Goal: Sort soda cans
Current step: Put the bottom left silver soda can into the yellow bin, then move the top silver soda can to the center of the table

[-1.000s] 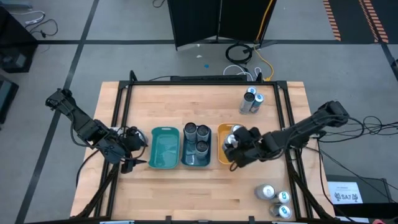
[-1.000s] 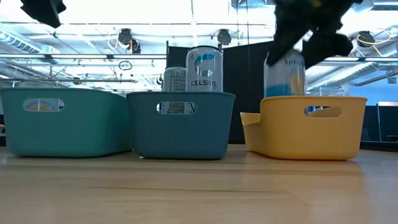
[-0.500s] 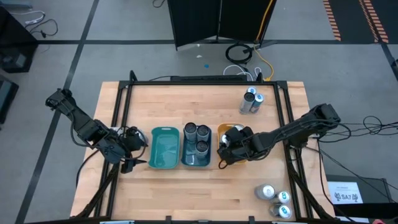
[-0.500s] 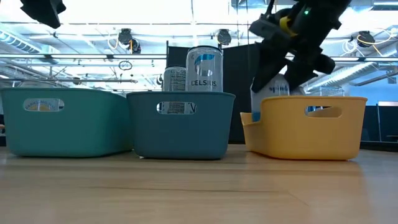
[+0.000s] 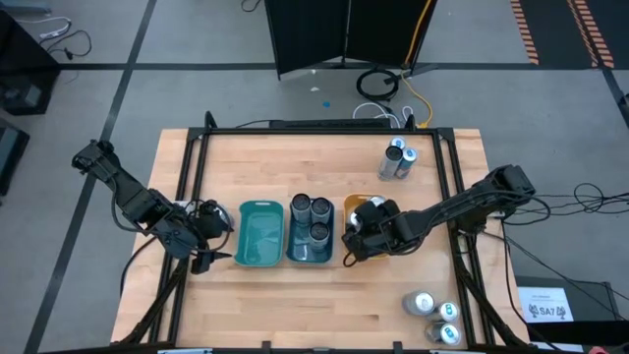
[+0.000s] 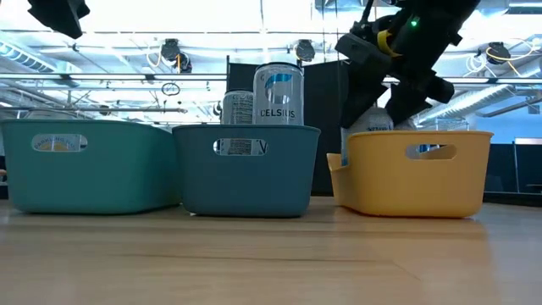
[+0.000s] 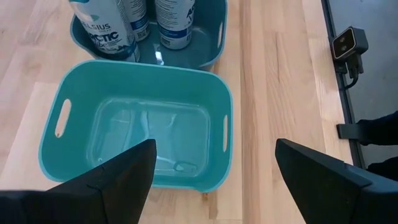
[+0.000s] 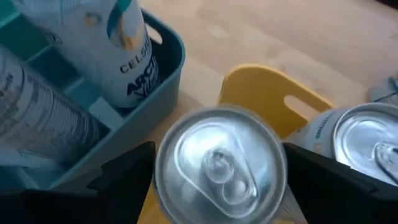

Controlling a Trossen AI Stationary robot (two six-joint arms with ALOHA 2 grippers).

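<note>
My right gripper [image 8: 221, 155] reaches down into the orange tray [image 5: 356, 205], shut on a silver soda can [image 8: 221, 165]. In the low view this can's top [image 6: 373, 123] shows above the tray's wall [image 6: 415, 178]. A second can [image 8: 367, 143] stands beside it in the same tray. Three cans stand in the blue tray [image 5: 312, 251]. The teal tray [image 7: 137, 124] holds nothing. My left gripper [image 7: 216, 144] hangs open over the teal tray's left side, touching nothing. My right gripper pinches the can's upper wall, just under the rim [image 8: 163, 180], between its two fingers, one on each side. The fingers slant down from the table's right side. The can stands upright inside the orange tray; the tray's wall hides its bottom.
Three loose cans [image 5: 397, 160] stand at the table's far right, three more [image 5: 435, 315] at its near right corner. The three trays sit side by side at mid-table. A black frame [image 5: 324, 128] runs round the tabletop.
My right gripper has gone down and toward the table's left edge with the can. The can, first held above the orange tray's rim, now sits low inside the tray at its left end, still upright.
</note>
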